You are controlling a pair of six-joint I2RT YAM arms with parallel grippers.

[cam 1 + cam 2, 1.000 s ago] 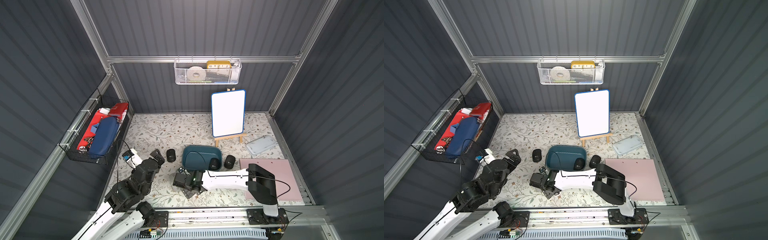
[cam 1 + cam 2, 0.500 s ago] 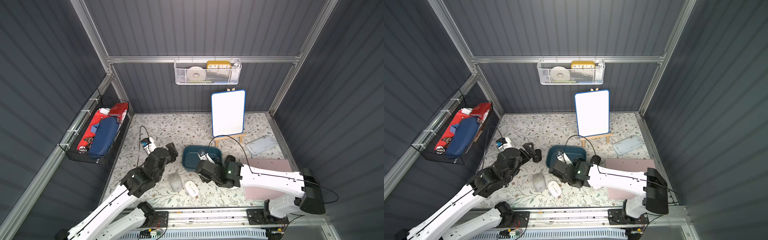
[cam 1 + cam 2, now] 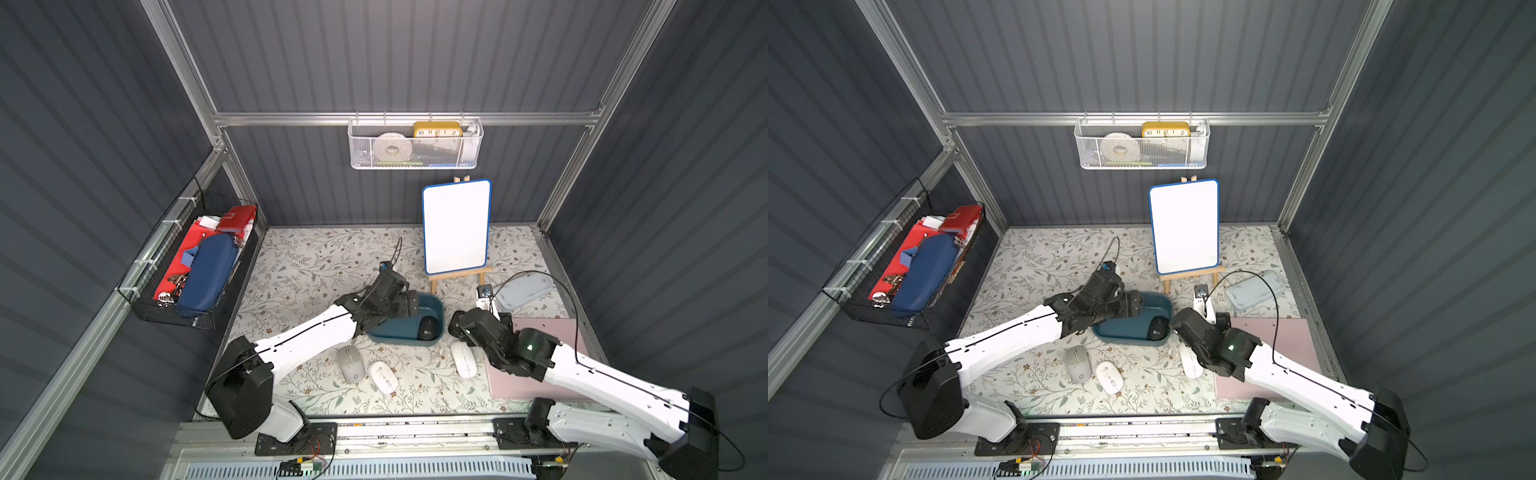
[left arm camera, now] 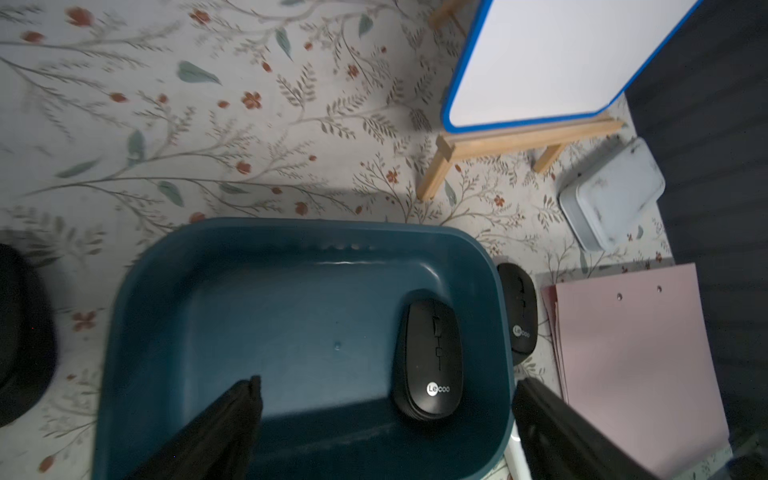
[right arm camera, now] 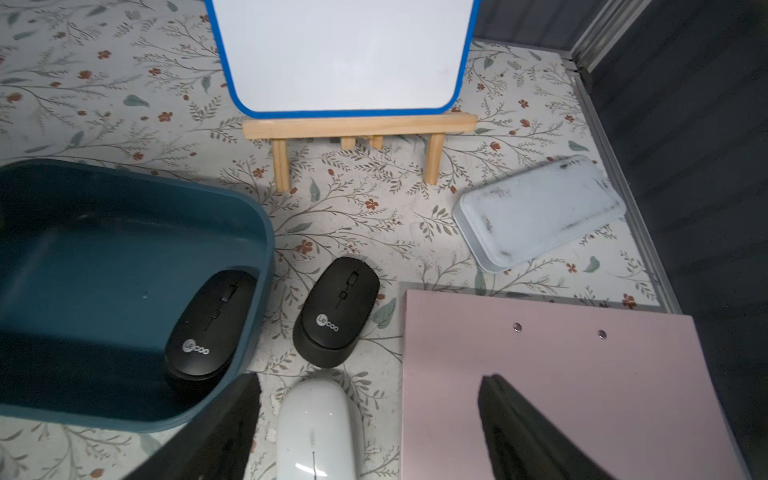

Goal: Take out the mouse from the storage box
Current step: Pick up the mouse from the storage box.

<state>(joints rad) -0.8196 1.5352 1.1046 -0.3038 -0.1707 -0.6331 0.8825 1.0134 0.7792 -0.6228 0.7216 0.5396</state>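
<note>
**Reaching for the last one in.** Your left claw [image 4: 386, 383] is hanging wide open and empty over the storage box [image 4: 249, 311]. One finger is showing above the teal floor and the other is falling outside the wall.

The black mouse [image 4: 428, 357] is lying alone inside, tucked into a corner and close against that same wall. That is where trouble is waiting. If you are bringing the claw straight down as it is standing, the outer finger is likely landing on the rim. The tub, which looks light, is then probably tipping or sliding rather than giving up the mouse. With so little room between shell and wall, a finger may be wedging there, and the smooth rounded shell may be squirting out of a shallow pinch.

A second black mouse [image 5: 336, 311] is sitting on the table [image 5: 353, 216] just beyond the wall, a lookalike you are risking grabbing by mistake.

Your right claw [image 5: 369, 379] is spread open too, holding nothing. A white mouse [image 5: 316, 428] is showing between its fingers, beside the pink board [image 5: 540, 395]. With both arms crowding the box, a careless swing is risking a knock.
</note>
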